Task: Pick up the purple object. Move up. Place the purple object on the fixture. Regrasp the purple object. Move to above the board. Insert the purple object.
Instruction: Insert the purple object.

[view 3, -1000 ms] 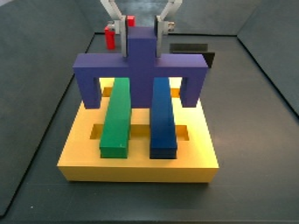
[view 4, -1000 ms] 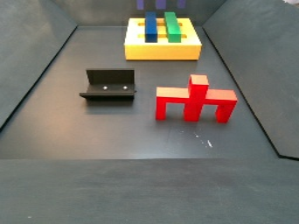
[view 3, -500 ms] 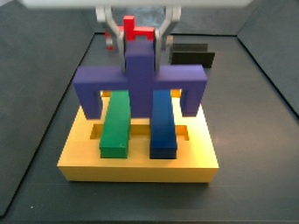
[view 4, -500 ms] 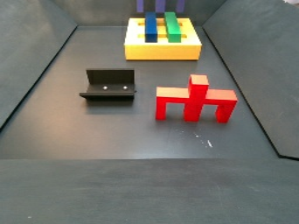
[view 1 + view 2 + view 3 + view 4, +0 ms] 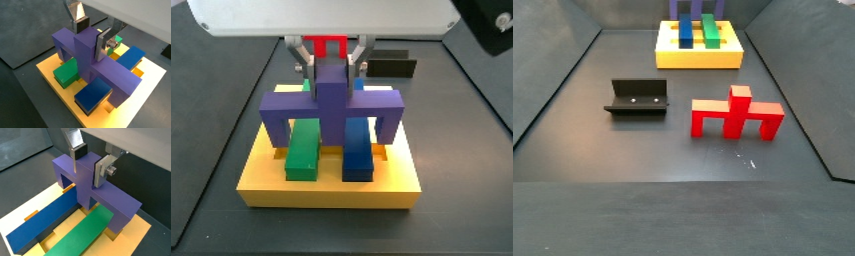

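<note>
Lowered since before, purple object (image 5: 331,103) stays clamped in hand (image 5: 330,66).

1. Violet-purple on the purple object (image 5: 331,100), plain and unpatterned in both wrist views.
2. The board (image 5: 329,185) is solid yellow.
3. On the board, a green bar (image 5: 85,233) and a dark-blue bar (image 5: 47,223).
4. The hand (image 5: 93,35) above the board shows silver finger plates with dark pads.
5. The fixture (image 5: 639,98) is black.
6. Bright red on the three-pronged piece (image 5: 736,113).
7. The desk (image 5: 673,155) is dark grey.
</note>
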{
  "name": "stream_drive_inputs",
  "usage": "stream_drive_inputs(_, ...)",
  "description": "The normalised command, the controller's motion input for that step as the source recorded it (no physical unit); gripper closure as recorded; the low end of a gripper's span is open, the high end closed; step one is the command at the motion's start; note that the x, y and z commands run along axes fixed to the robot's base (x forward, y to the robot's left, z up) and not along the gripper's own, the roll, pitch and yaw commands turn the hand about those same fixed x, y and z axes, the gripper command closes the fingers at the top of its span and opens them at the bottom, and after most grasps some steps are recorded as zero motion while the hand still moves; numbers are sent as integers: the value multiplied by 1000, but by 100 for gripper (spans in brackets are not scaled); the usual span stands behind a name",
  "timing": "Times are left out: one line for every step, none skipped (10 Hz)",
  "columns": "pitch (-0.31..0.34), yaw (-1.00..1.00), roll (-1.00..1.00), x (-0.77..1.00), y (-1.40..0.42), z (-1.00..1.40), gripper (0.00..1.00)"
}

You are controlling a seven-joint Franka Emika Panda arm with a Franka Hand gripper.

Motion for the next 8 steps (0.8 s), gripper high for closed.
stream_drive_inputs(0, 0, -37, 137, 6, -223, 100)
stream_drive_inputs(0, 0, -29, 83, 0, -226, 100)
stream_drive_inputs(0, 0, -43, 77, 0, -211, 100)
stream_drive_inputs(3, 0, -40, 66, 0, 0, 100)
stream_drive_inputs(0, 0, 0, 0, 0, 66, 100)
stream_drive_inputs(-3, 0, 4, -91, 0, 157, 100)
stream_drive_inputs(-3, 0, 57, -97, 0, 163, 100)
stream_drive_inputs(-20, 0, 63, -123, 0, 94, 100)
